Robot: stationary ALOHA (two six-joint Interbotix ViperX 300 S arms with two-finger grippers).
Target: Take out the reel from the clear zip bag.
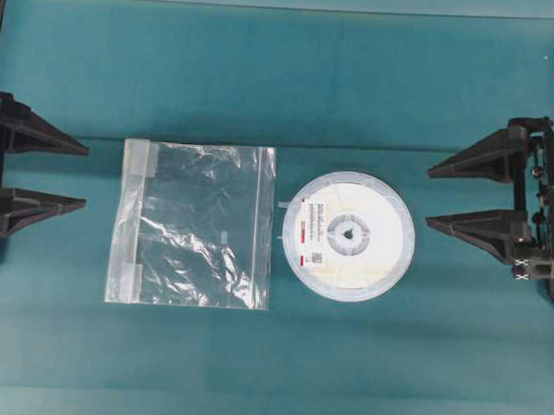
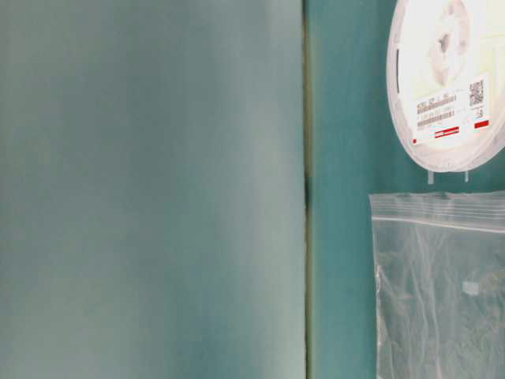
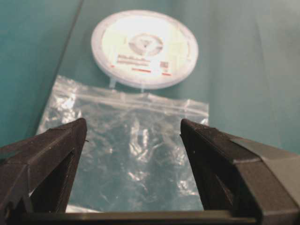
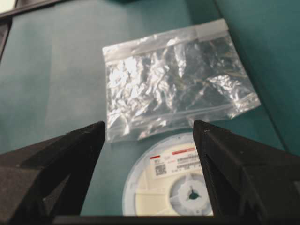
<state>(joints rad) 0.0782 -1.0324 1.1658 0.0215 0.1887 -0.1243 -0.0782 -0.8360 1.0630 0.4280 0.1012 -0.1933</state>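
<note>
both arms apart, jaws wide

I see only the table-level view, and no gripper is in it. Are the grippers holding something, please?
Observer: No. The left gripper and the right gripper stand open at opposite sides of the overhead view, apart from both objects.
Operator: My view cuts the bag. Is something inside it?
Observer: Nothing. The clear zip bag is empty, and the whole reel lies flat beside it, on the right gripper's side.
</note>
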